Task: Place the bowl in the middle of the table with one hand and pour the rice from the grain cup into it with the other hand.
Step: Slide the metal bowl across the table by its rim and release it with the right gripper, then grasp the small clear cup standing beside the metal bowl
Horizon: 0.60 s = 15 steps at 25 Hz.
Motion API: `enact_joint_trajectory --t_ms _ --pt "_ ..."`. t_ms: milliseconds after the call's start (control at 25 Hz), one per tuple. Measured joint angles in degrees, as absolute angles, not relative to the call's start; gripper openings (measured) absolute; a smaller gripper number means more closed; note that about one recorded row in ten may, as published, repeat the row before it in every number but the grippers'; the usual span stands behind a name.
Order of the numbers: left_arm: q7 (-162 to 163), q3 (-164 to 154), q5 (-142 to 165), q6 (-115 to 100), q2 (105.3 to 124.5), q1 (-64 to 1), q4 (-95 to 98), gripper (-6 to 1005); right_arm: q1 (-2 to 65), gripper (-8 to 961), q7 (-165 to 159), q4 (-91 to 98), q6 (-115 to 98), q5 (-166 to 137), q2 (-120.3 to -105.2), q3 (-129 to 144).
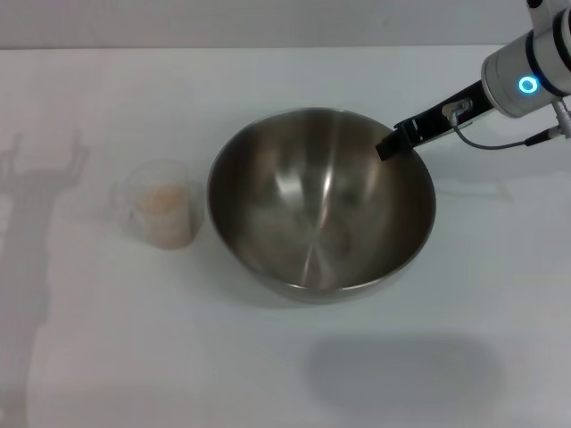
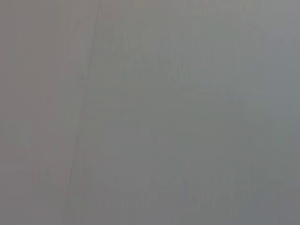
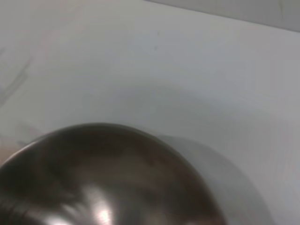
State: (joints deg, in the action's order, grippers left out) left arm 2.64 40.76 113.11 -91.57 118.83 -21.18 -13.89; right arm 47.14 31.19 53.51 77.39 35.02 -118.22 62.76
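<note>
The large steel bowl (image 1: 321,205) stands on the white table (image 1: 268,71); a separate shadow lies apart from it, nearer the front edge. My right gripper (image 1: 393,143) reaches in from the far right and is shut on the bowl's far right rim. The right wrist view shows the bowl's shiny inside (image 3: 93,178) close up. The clear grain cup (image 1: 159,203) stands on the table just left of the bowl, with pale rice (image 1: 169,221) in it. My left gripper is out of view; the left wrist view shows only plain grey.
A shadow of an arm falls on the table's left side (image 1: 36,223). The table's far edge (image 1: 268,46) runs along the top of the head view.
</note>
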Motion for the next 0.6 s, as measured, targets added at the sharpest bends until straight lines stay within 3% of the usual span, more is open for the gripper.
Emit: enact_joint_trajectory --t_ms 440,600 --pt "2.6 40.7 113.1 -92.8 118.77 -20.8 -14.0 830 40.3 484 29.7 78.4 68.8 29.0 -119.10 70.9" --pt "2.6 40.6 113.1 -92.8 118.74 -20.7 -14.0 830 33.8 484 29.7 85.1 50.5 29.5 -119.45 79.7"
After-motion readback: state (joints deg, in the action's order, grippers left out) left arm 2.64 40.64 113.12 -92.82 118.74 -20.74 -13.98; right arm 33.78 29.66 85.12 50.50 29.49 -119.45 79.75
